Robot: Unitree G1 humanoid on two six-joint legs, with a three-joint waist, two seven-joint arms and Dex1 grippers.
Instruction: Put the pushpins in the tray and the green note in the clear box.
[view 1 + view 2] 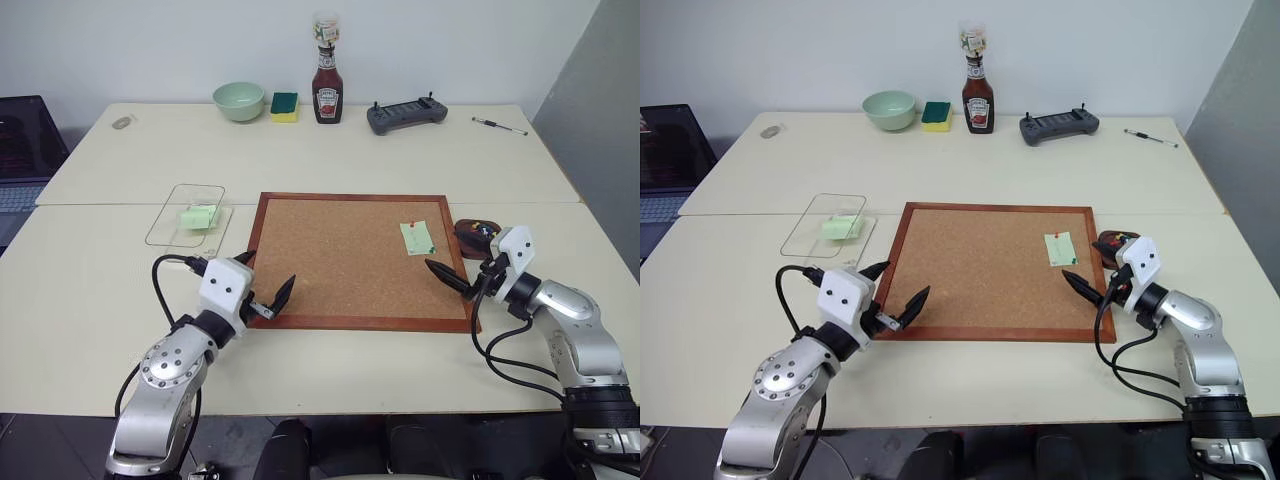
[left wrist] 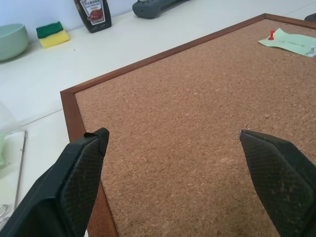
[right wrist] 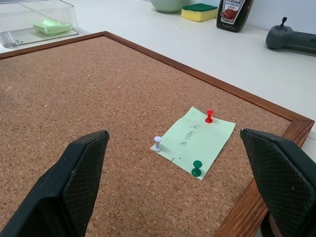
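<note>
The green note lies pinned on the right side of a wood-framed cork board. Three pushpins hold it: a red one, a white one and a green one. The dark oval tray sits just off the board's right edge with small coloured items in it. The clear box stands left of the board and holds a folded pale green piece. My right gripper is open, facing the note from the board's near right corner. My left gripper is open over the board's near left corner.
Along the table's far edge stand a mint bowl, a green-and-yellow sponge, a ketchup bottle, a grey controller and a pen. A laptop sits at the far left.
</note>
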